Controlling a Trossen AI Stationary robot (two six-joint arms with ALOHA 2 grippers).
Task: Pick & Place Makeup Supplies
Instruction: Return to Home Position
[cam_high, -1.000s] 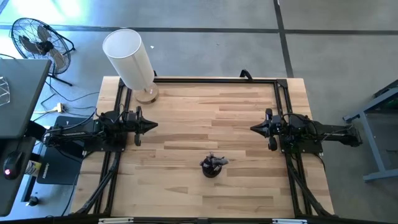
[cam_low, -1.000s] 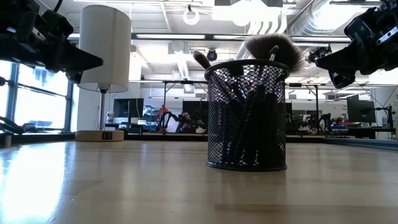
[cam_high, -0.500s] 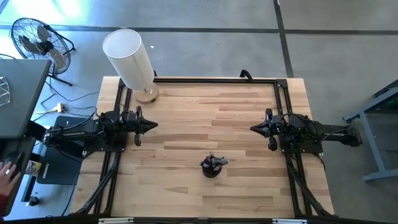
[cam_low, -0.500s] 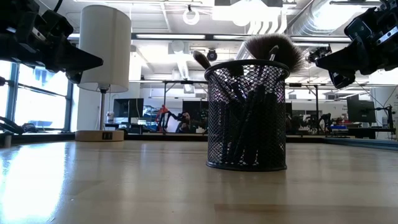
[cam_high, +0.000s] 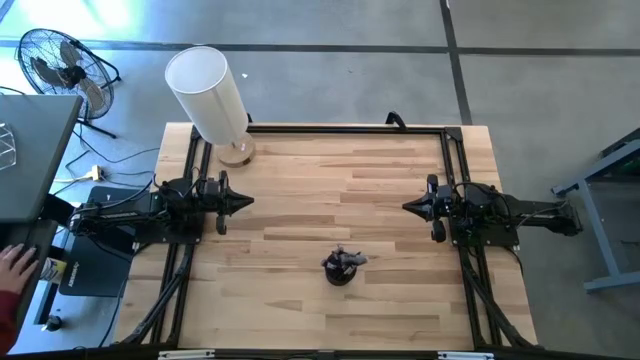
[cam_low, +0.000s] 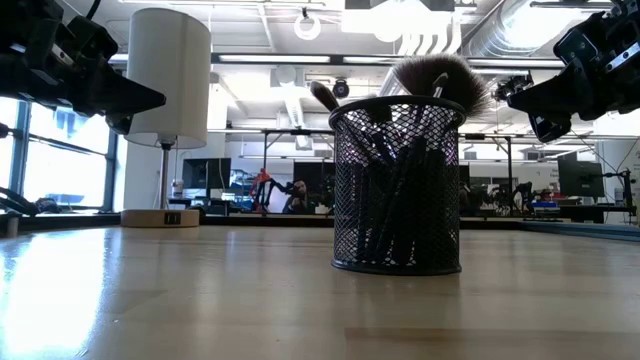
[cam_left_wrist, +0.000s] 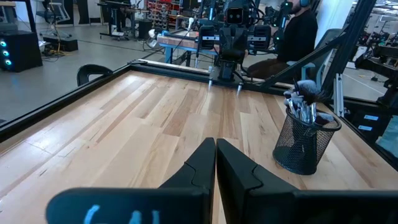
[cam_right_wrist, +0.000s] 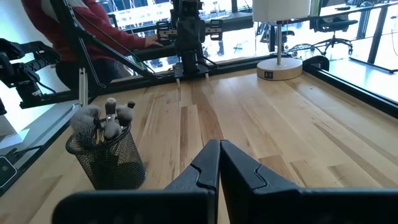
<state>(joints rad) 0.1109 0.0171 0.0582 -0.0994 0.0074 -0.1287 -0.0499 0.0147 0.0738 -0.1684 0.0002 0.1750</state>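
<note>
- Nothing on the worktop (cam_high: 330, 170) has shifted; only a person's hand (cam_high: 14, 262) has edged in at far left, off it.
- High view: left gripper (cam_high: 248, 201) and right gripper (cam_high: 407, 207) face each other, well apart; brushes (cam_high: 346, 258) stand in the black holder (cam_high: 340, 273) between them.
- Low view: brush heads poke above the mesh rim.
- Wrist views: left fingers (cam_left_wrist: 199, 167) and right fingers (cam_right_wrist: 202, 165) are clenched together, empty.

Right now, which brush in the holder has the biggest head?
The wide fluffy brush, dark with pale tips; other heads in the black mesh holder are smaller.
</note>
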